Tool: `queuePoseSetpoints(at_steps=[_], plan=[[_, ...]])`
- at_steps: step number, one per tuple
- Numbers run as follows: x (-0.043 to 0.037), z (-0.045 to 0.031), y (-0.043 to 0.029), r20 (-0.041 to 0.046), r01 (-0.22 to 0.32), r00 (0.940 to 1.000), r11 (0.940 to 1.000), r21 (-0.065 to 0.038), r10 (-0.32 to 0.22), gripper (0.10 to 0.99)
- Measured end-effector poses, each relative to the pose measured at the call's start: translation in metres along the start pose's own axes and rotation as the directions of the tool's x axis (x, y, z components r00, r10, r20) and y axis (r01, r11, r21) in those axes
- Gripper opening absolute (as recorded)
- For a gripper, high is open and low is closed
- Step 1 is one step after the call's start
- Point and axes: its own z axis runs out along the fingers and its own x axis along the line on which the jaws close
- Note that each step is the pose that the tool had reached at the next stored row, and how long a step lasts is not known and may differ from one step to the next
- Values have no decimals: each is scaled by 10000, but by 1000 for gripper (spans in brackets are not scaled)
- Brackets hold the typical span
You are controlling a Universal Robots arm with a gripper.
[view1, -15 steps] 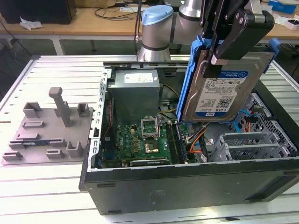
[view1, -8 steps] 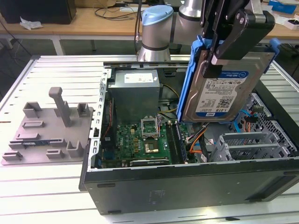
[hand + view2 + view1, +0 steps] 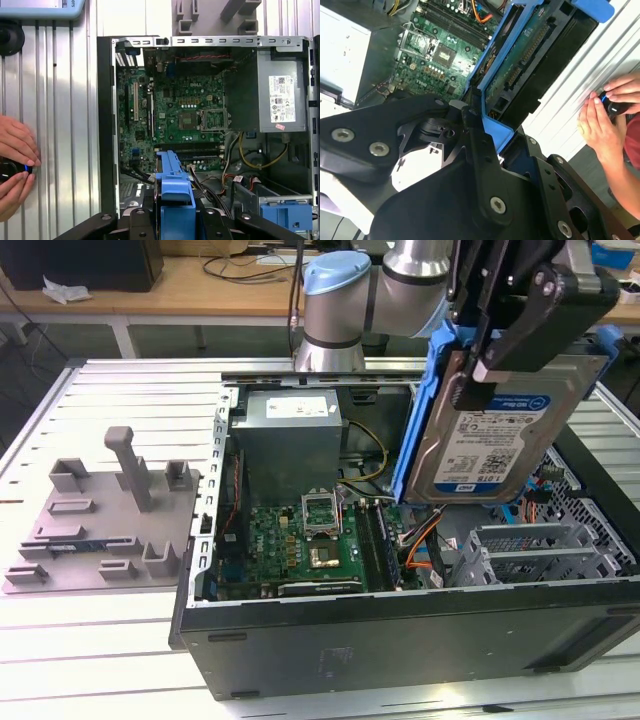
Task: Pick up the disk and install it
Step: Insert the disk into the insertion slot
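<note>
Nearest in the exterior view is the dark front wall of the open case (image 3: 330, 640), which lies on its side on the slatted desk (image 3: 120, 640), so its inside faces up and can be reached from above. Just behind that wall are the green motherboard (image 3: 290, 540) and, to the exterior view's right, the silver perforated drive cage (image 3: 540, 550).

The disk (image 3: 505, 440) hangs above the cage, clear of the case and touching nothing in it. It stands nearly upright, a little tilted, with its label toward the exterior camera. The gripper (image 3: 470, 380) is clamped on it from the top, jaws closed on the blue frame (image 3: 425, 420) at one end. This grip probably leaves the lower end free to go down into a bay. In the second wrist view the disk's (image 3: 530, 55) circuit-board side shows, with the frame pinched in the black gripper (image 3: 487, 132).

Beyond the disk, the grey power supply (image 3: 285, 435) fills a far corner of the case, and the arm (image 3: 340, 310) rises behind it. A grey fixture plate (image 3: 100, 530) lies on the desk to the exterior view's left, well apart.

In the first wrist view, a person's hands (image 3: 15, 170) rest on the desk beside the case, around a small dark device.
</note>
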Motion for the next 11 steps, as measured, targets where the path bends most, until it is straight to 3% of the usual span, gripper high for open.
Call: queuePoseSetpoints(at_steps=[8, 11], plan=[[59, -5, -240, 0, 0, 10000, 10000, -1, 0, 365], [108, -5, -365, 0, -1, 10000, 10000, -1, 1, 365]])
